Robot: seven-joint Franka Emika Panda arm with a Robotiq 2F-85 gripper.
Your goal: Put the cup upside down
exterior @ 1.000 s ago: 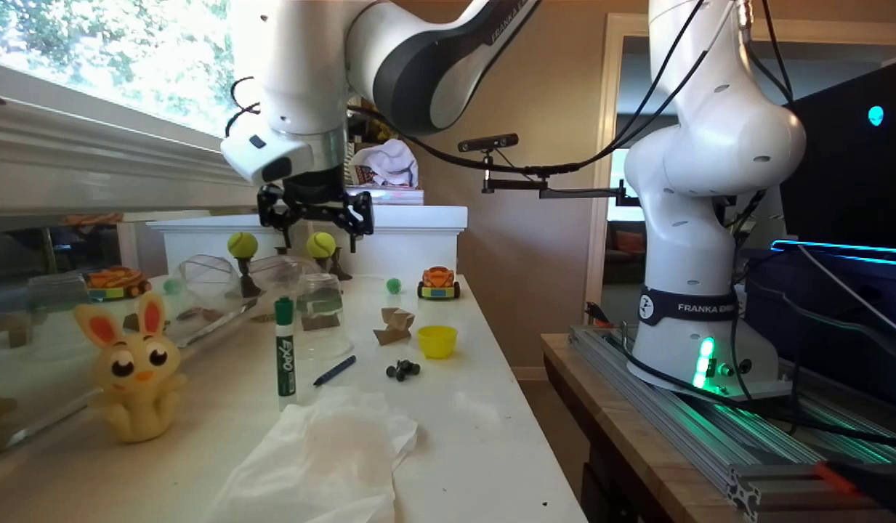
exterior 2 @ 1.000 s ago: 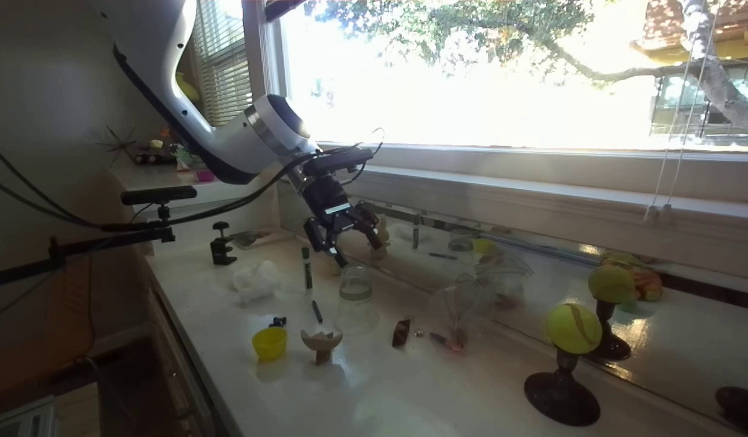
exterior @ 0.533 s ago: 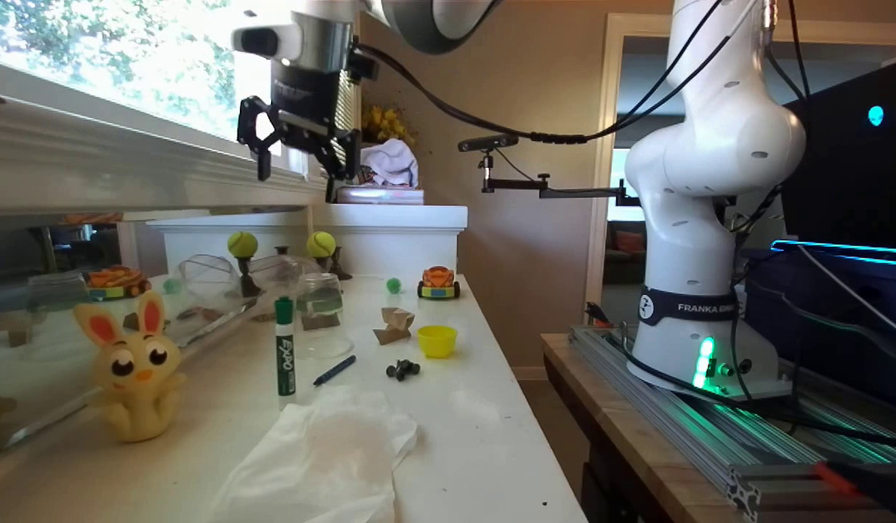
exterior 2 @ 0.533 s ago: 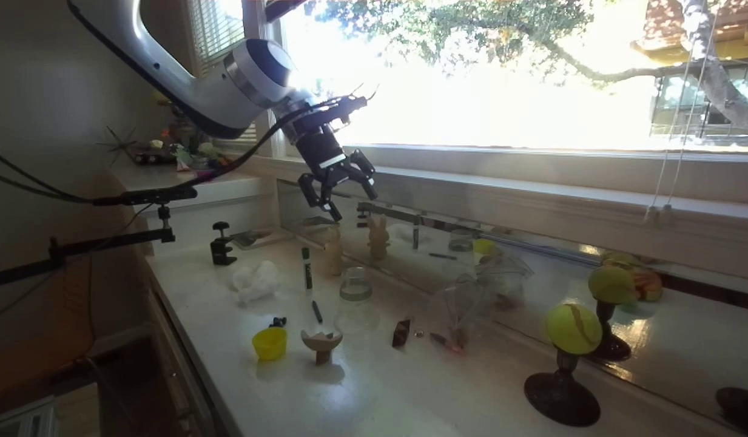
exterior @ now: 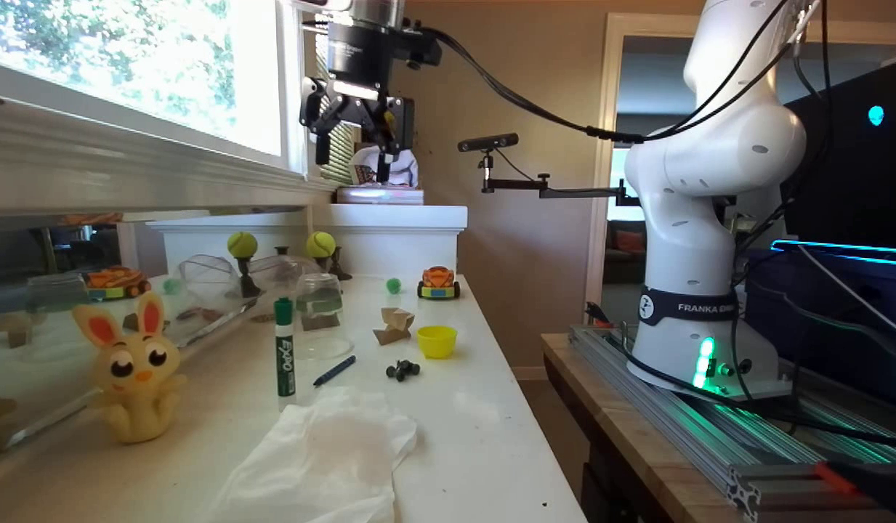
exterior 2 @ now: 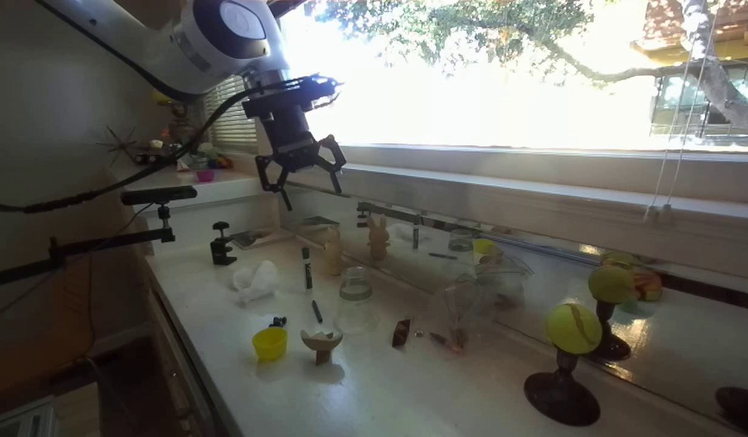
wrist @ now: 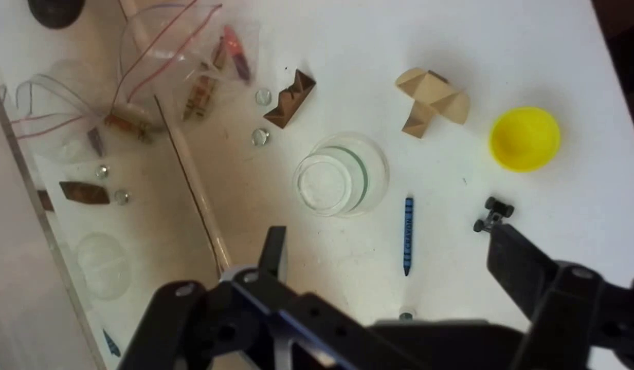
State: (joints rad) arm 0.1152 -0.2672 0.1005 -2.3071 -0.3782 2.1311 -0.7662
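A clear cup stands on the white counter, narrow end up, with a wider clear ring around its base. It shows in both exterior views. A small yellow cup stands with its opening up near the counter's front edge, also in both exterior views. My gripper is open and empty, high above the counter in both exterior views. In the wrist view its fingers are spread wide, with both cups beyond the fingertips.
Near the cups lie a blue crayon, a small dark toy car, and tan and brown folded pieces. An upright green marker, a bunny figure and crumpled tissue stand nearby. A mirrored strip and window sill run behind.
My gripper has risen and moved away from the window side, turning to point more straight down. It stays open. The cups and the other objects have not moved.
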